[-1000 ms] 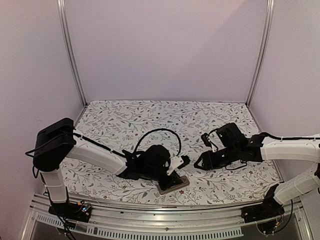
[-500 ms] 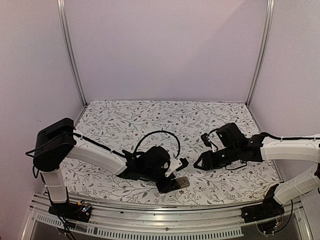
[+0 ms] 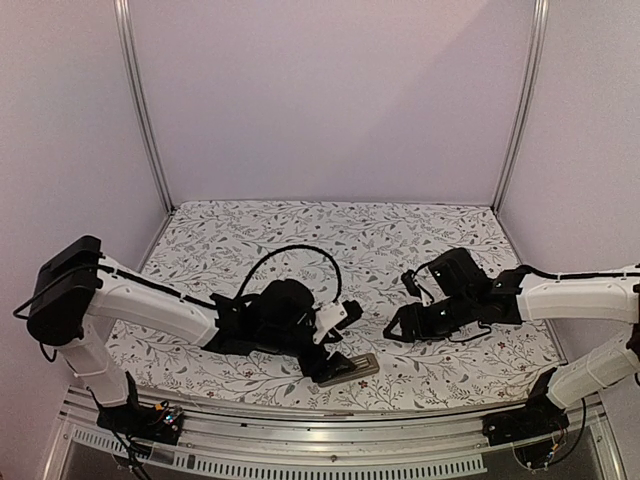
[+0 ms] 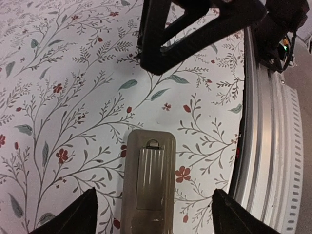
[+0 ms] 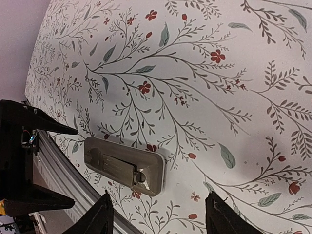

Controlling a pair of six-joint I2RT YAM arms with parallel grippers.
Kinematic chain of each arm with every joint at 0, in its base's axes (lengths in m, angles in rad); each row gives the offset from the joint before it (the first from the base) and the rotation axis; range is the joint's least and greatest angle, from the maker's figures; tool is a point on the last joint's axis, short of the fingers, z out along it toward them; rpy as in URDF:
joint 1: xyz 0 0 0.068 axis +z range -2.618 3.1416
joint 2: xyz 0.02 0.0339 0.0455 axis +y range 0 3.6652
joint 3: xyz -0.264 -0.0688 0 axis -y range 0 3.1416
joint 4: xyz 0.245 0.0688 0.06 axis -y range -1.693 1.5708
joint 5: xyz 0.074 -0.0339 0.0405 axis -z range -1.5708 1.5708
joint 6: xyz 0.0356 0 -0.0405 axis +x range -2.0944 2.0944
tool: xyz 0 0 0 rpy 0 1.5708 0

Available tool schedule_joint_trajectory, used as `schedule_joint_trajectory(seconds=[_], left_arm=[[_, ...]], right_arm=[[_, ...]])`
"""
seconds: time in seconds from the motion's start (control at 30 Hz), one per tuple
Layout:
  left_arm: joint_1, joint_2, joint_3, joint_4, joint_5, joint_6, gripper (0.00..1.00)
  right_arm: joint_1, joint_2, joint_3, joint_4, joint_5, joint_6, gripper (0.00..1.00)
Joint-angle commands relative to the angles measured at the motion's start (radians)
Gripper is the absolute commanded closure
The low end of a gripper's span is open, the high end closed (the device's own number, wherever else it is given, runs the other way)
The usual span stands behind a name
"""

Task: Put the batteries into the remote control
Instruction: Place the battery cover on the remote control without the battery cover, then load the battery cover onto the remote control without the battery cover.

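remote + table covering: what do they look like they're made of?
Remote: looks like moulded plastic, tan-grey with a satin finish; soft highlights, rounded corners and a clipped panel set into its back. Table covering: probably printed cloth or vinyl, matte; floral pattern, no glare. Which of the two is unclear.

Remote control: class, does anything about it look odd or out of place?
The remote control lies face down near the front rail, its cover seemingly closed. Oddly, no batteries show in any view.
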Motion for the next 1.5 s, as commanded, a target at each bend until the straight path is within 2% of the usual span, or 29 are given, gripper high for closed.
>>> schedule_joint_trajectory(seconds=[0.0,0.23,0.27,0.4,0.47,0.63,0.97,1.47], left_arm=[[0.026,-0.069,-0.096,0.014,-0.025,-0.021,0.19],[0.024,-0.107,-0.242,0.095,-0.037,-0.002,0.16],[0.024,-0.109,-0.261,0.136,-0.038,0.005,0.16],[0.017,-0.109,-0.318,0.262,-0.039,0.037,0.16],[0.007,-0.084,-0.317,0.292,-0.054,0.059,0.16],[-0.017,0.001,-0.272,0.273,-0.07,0.081,0.18],[-0.038,0.05,-0.265,0.309,-0.052,0.051,0.19],[-0.045,0.068,-0.251,0.292,-0.058,0.05,0.2]], right_arm=[[0.043,0.059,0.047,-0.017,0.022,0.06,0.41],[0.069,0.082,0.147,-0.02,0.018,0.014,0.97],[0.069,0.079,0.149,-0.004,0.001,0.021,1.0],[0.102,0.111,0.112,0.106,-0.081,0.088,1.0],[0.128,0.147,0.125,0.09,-0.055,0.108,1.0],[0.166,0.218,0.172,0.069,-0.023,0.123,1.0],[0.2,0.327,0.201,0.032,0.004,0.12,1.0],[0.204,0.376,0.144,0.042,0.023,0.123,1.0]])
